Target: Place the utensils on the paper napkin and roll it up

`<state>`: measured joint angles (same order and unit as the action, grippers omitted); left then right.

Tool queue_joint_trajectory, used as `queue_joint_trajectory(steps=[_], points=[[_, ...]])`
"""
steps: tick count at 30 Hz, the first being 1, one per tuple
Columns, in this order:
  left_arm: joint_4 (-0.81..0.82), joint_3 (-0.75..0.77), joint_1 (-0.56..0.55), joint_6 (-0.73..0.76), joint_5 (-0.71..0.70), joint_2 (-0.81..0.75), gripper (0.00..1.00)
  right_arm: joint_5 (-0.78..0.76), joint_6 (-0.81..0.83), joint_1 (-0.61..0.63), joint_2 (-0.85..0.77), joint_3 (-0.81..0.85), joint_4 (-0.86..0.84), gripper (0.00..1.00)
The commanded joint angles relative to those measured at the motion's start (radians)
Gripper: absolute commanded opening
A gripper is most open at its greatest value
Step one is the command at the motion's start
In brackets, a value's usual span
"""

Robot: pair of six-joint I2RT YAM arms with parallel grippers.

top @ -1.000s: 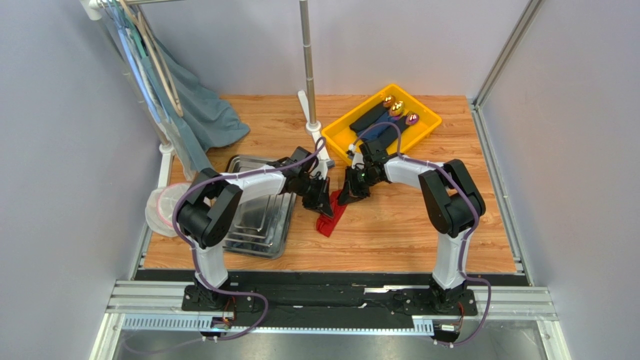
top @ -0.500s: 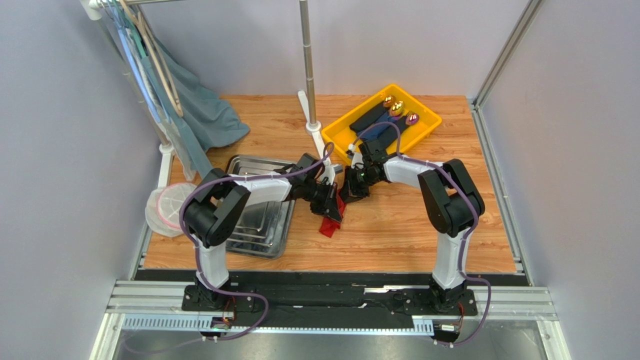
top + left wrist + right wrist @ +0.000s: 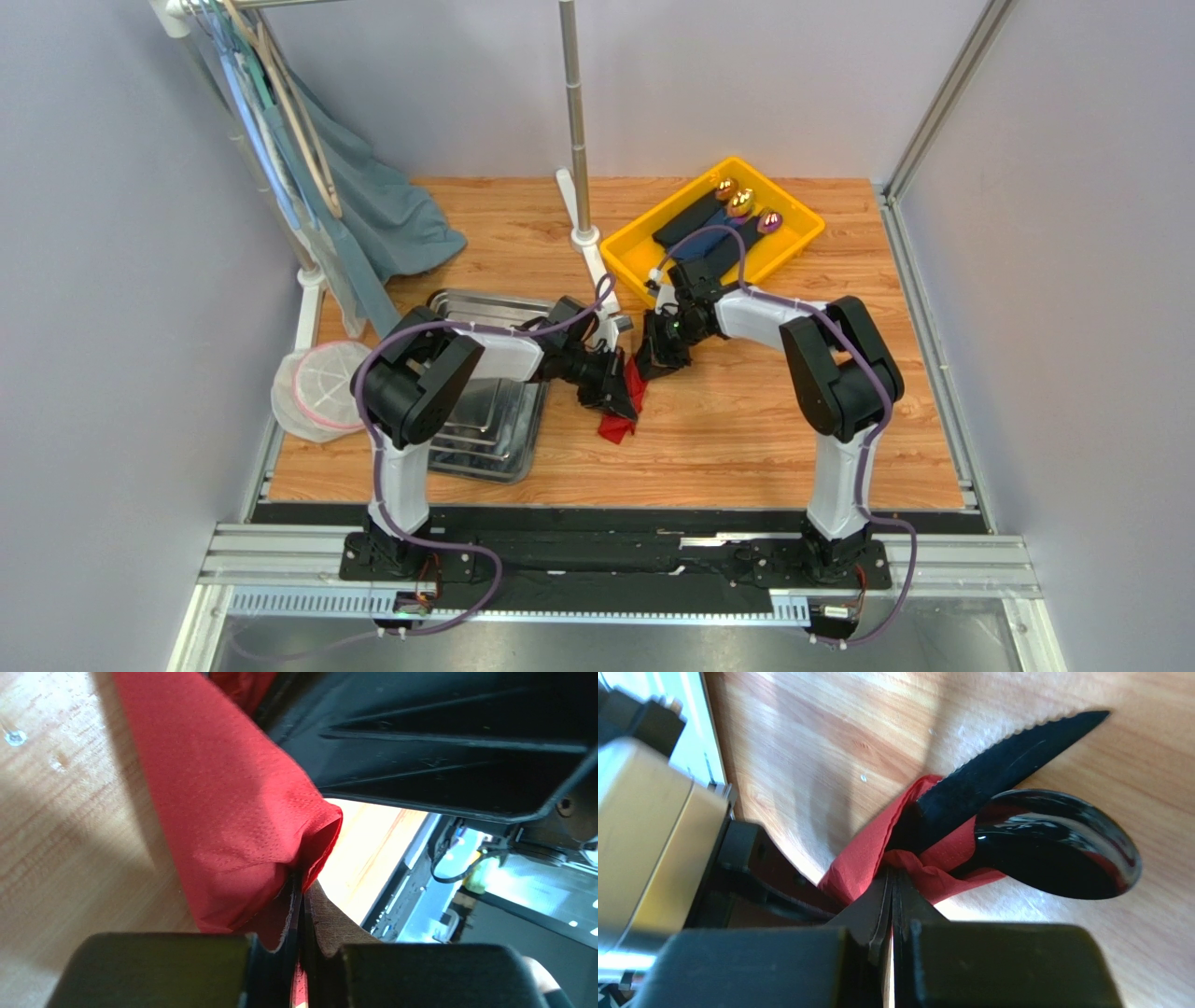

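**napkin bundle pinched from both sides, knife and spoon poking out**

the red paper napkin (image 3: 617,409) is held just above the wooden table (image 3: 786,434), between the 2 arms, near the middle of the table. it is gripped at both ends, judged so that the wrap stays tight around the utensils while it is rolled.

the right fingers (image 3: 882,903) are closed to a thin slit, with a crumpled fold of the napkin caught in their tips. 2 utensils stick out of that fold beyond the tips: a black serrated knife (image 3: 1011,756) pointing away, and a glossy black spoon (image 3: 1060,850) just beside it, bowl outward. their handles are hidden inside the paper.

the left fingers (image 3: 289,910) are almost closed, and a thin edge of the napkin is pinched in the narrow gap. the rest of the sheet bulges above the tips as a loose red fold. no utensil can be seen from that side, so how well the roll is closed there cannot be told.
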<state>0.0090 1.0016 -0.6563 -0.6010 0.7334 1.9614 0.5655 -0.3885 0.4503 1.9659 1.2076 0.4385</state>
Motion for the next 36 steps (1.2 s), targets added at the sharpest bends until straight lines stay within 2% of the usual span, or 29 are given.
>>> queue_joint_trajectory(steps=[1, 3, 7, 11, 14, 16, 19, 30, 36], points=[[-0.004, -0.017, 0.017, 0.009, -0.052, 0.057, 0.12, -0.087, 0.079, -0.013, -0.036, 0.052, 0.165, 0.0], [-0.029, -0.014, 0.017, 0.007, -0.051, 0.067, 0.15, -0.079, 0.105, -0.024, -0.071, 0.082, 0.204, 0.0], [-0.04, -0.008, 0.017, 0.007, -0.058, 0.073, 0.28, -0.067, 0.128, -0.03, -0.147, 0.098, 0.258, 0.01], [-0.041, -0.012, 0.017, 0.01, -0.066, 0.065, 0.3, -0.05, 0.122, -0.03, -0.168, 0.115, 0.27, 0.01], [-0.038, -0.015, 0.017, 0.01, -0.063, 0.063, 0.24, -0.041, 0.109, -0.03, -0.144, 0.127, 0.263, 0.01], [-0.04, -0.015, 0.017, 0.012, -0.062, 0.062, 0.11, -0.035, 0.099, -0.03, -0.125, 0.129, 0.253, 0.01], [-0.044, -0.015, 0.017, 0.015, -0.061, 0.057, 0.01, -0.052, 0.091, -0.03, -0.093, 0.127, 0.224, 0.01], [-0.035, -0.021, 0.011, 0.044, -0.048, 0.033, 0.0, -0.101, 0.076, -0.029, 0.022, 0.158, 0.114, 0.0], [-0.067, 0.0, -0.017, 0.122, -0.043, 0.01, 0.0, -0.125, 0.062, -0.027, 0.056, 0.147, 0.097, 0.0]])
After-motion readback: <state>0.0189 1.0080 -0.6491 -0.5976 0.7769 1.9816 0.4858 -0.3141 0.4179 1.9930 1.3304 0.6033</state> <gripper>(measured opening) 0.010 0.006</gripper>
